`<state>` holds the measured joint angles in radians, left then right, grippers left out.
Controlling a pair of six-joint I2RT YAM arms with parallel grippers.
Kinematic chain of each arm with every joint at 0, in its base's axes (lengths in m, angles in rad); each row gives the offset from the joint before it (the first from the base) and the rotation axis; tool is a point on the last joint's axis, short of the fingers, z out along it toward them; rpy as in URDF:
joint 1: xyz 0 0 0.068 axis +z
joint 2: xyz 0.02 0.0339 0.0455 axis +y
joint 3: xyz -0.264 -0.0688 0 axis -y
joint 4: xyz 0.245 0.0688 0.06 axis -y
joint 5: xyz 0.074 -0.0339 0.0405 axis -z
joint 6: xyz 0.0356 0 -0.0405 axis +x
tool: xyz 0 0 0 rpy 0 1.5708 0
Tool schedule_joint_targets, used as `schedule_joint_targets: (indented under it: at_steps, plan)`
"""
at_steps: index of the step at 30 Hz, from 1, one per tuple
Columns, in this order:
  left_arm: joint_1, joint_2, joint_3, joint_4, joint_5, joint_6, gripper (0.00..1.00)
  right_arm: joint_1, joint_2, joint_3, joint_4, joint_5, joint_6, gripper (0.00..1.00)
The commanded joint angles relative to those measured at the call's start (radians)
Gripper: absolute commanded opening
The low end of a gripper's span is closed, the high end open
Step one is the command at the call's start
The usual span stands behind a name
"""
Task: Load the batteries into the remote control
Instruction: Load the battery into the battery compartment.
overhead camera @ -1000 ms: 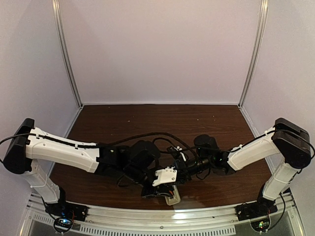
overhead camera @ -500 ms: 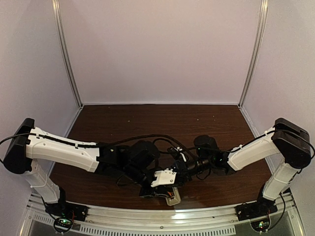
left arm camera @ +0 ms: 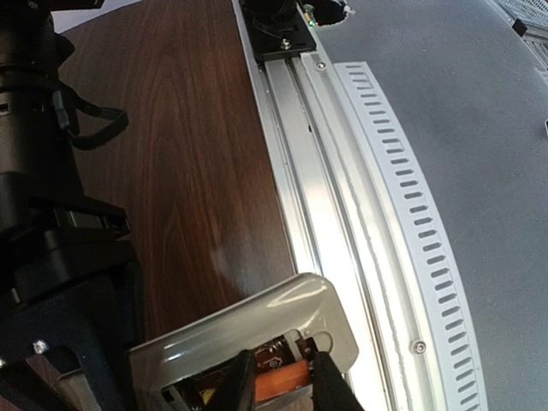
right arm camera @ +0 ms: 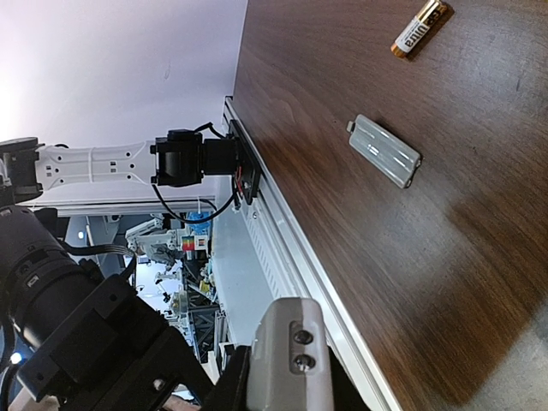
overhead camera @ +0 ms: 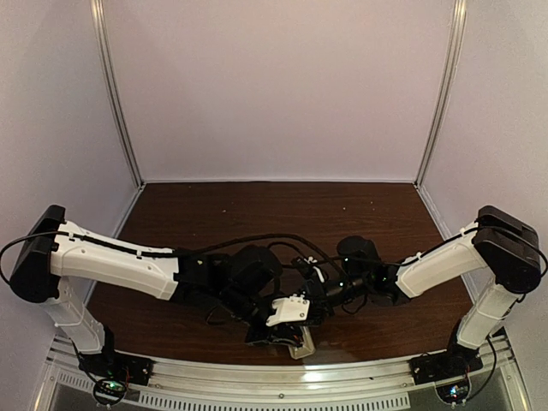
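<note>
The battery (left arm camera: 276,383) is a small, hard, smooth metal cylinder. It is light, likely to roll, and slips easily out of narrow tips. It is best held across the middle of its barrel, so that both ends are free to meet the contacts. The remote (left arm camera: 257,330) is a light, stiff plastic shell. Its thin walls around the bay would probably flex if pushed hard, so it is better gripped on its long edges, away from the bay.

At the bottom centre of the left wrist view, the left pincer (left arm camera: 281,364) has a tip on either side of the battery. It appears to be clamped on it, though the frame edge cuts the grip off. The battery sits inside the open bay, at the rounded end of the remote. That end hangs over the line where the surface (left arm camera: 171,171) meets the rail (left arm camera: 317,214).

At the bottom centre of the right wrist view, the right pincer (right arm camera: 282,385) is closed on the pale body of the remote. The body stands up between its fingers. In the top view the remote shows at bottom centre, where the two arms meet.

The second battery (right arm camera: 421,27) lies on the surface at the upper right of the right wrist view. It is well apart from both pincers. A plate (right arm camera: 384,151) lies flat just below it.
</note>
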<state>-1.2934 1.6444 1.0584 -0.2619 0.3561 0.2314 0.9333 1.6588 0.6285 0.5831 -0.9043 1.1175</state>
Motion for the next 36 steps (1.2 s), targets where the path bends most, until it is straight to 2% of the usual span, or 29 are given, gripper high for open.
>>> schedule_joint_targets:
  at_steps: [1, 7, 15, 19, 29, 36]
  plan:
    - [0.009, 0.042, -0.016, -0.073, -0.008, -0.025, 0.21, -0.001, -0.034, 0.011, 0.087, -0.027, 0.033, 0.0]
    - [0.015, 0.061, -0.042, -0.077, -0.013, -0.013, 0.14, -0.001, -0.048, 0.012, 0.117, -0.039, 0.056, 0.0]
    - [0.025, 0.068, -0.083, -0.061, -0.056, 0.014, 0.11, -0.002, -0.073, 0.017, 0.189, -0.08, 0.11, 0.0]
    - [0.037, 0.065, -0.107, -0.022, -0.07, 0.023, 0.11, -0.002, -0.067, 0.004, 0.225, -0.094, 0.134, 0.0]
    - [0.045, 0.042, -0.155, 0.093, -0.106, 0.045, 0.16, 0.001, -0.029, -0.04, 0.481, -0.118, 0.308, 0.0]
    - [0.051, 0.042, -0.176, 0.141, -0.13, 0.052, 0.16, 0.003, -0.037, -0.038, 0.539, -0.121, 0.358, 0.0]
